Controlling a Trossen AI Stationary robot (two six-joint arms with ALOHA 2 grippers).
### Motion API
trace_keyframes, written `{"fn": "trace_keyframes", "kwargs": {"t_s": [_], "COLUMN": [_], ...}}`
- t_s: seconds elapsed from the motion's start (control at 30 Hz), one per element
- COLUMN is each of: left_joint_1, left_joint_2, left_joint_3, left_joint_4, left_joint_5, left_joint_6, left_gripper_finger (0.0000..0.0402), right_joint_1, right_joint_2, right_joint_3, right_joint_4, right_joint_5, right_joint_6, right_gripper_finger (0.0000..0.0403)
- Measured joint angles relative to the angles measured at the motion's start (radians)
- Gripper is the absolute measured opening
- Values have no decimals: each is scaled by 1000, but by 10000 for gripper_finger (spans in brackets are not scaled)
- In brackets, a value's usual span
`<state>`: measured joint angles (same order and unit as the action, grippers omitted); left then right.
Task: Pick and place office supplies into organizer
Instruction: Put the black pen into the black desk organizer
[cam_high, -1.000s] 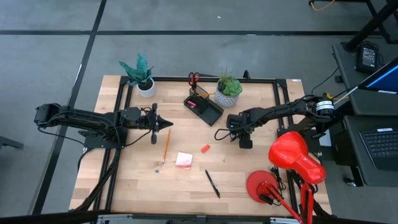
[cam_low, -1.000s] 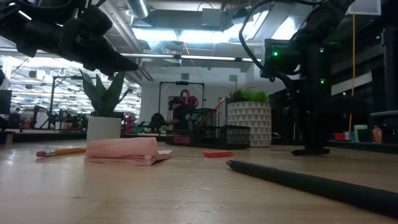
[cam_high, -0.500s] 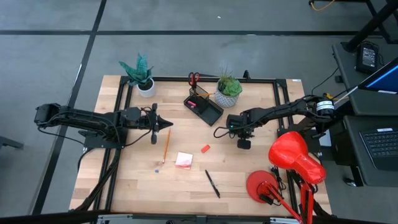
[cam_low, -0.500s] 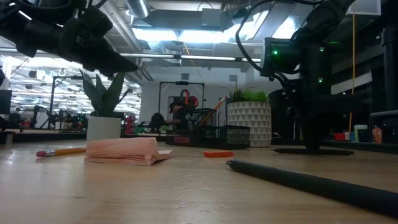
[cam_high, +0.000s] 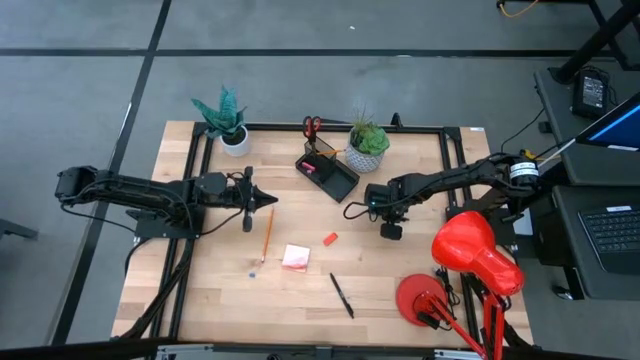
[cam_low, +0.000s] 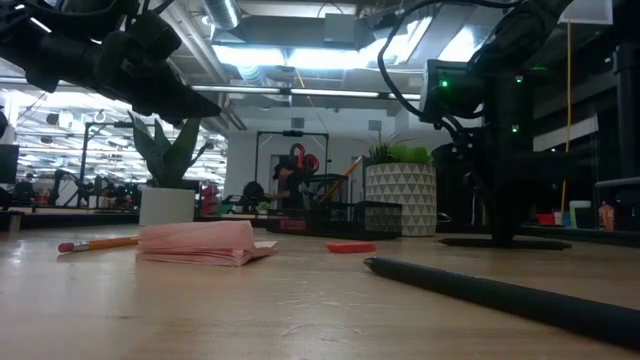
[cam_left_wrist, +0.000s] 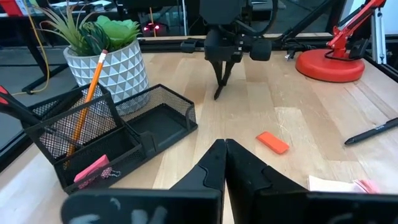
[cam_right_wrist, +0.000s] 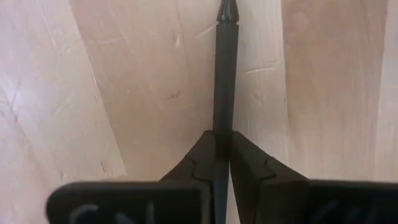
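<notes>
High view: right gripper (cam_high: 387, 214) sits just beside the wire-mesh organizer (cam_high: 328, 170) and a white faceted plant pot (cam_high: 364, 158), red lamp (cam_high: 470, 250) close to the right; its jaws are clamped on a thin black pen (cam_right_wrist: 225, 68) — slender, matte, pinched between them over the wooden table (cam_high: 300, 290); left gripper (cam_high: 268, 199) hovers closed, empty, near the pencil (cam_high: 267, 233).

The table (cam_high: 300, 290) is showing pale, matt wood grain; beside the glossy red lamp (cam_high: 470, 250), the pen (cam_right_wrist: 225, 81) is looking like smooth black plastic, perhaps.
</notes>
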<state>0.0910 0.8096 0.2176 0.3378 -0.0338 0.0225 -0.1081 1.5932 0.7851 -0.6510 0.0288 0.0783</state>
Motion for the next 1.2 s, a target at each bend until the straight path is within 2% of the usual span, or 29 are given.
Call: {"fn": "trace_keyframes", "kwargs": {"t_s": [0.4, 0.73, 1.03, 1.2], "left_joint_1": [0, 0, 0, 0], "left_joint_2": [0, 0, 0, 0], "left_joint_3": [0, 0, 0, 0], "left_joint_4": [1, 3, 3, 13], "left_joint_5": [0, 0, 0, 0], "left_joint_6": [-1, -2, -2, -23], "left_gripper_finger": [3, 3, 5, 5], "right_joint_1": [0, 12, 49, 68], "right_joint_2": [-95, -162, -248, -252], "right_joint_3": [1, 1, 3, 0], "right_joint_4": [19, 75, 260, 465], "right_joint_5": [-6, -79, -85, -135], "right_joint_6": [26, 46, 17, 9], "right_gripper_finger": [26, 22, 24, 24]}}
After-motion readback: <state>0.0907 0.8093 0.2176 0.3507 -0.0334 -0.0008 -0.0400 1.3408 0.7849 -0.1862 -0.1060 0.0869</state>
